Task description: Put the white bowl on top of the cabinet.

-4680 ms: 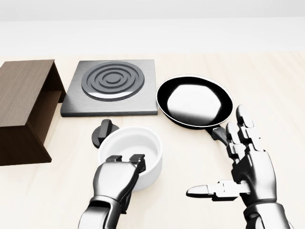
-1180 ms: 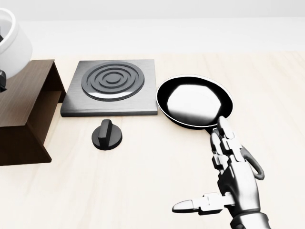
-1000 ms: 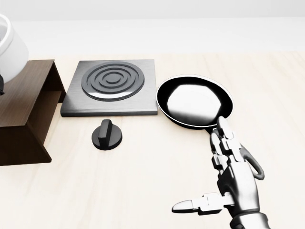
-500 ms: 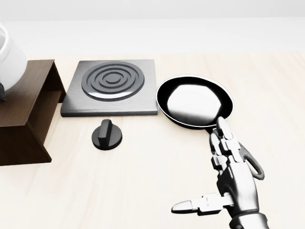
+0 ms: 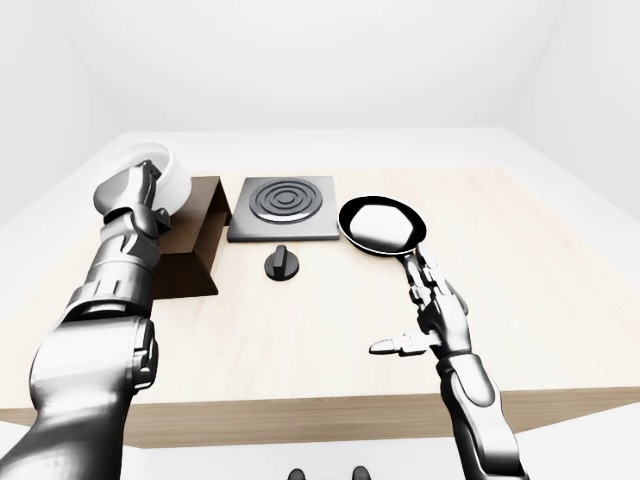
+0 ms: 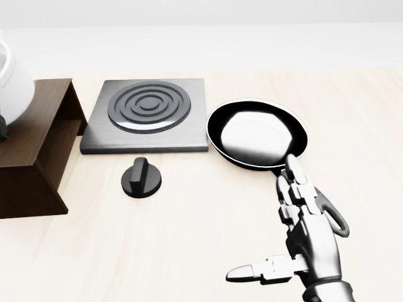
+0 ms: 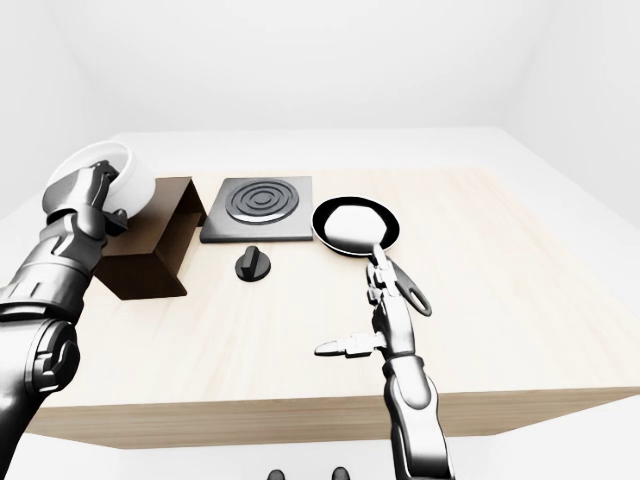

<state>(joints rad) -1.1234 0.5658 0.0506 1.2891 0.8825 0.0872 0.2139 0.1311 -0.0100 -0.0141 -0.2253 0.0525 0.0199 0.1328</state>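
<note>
The white bowl (image 5: 165, 178) is held tilted over the left end of the dark brown cabinet (image 5: 196, 243). My left hand (image 5: 141, 184) is shut on the bowl's rim. In the head view only the bowl's side (image 6: 11, 80) shows at the left edge, above the cabinet's top (image 6: 30, 126). I cannot tell whether the bowl touches the cabinet. My right hand (image 6: 267, 223) is open and empty, fingers spread, low over the table just below the pan's handle.
A grey hob plate (image 6: 148, 113) lies right of the cabinet. A black knob (image 6: 141, 178) sits below it. A black frying pan (image 6: 258, 133) lies right of the hob. The wooden table (image 6: 189, 239) ends just below my right hand.
The bowl has gone from the table below the knob up to above the cabinet. In the last second it sank slightly and slid left. My right hand barely moved.
</note>
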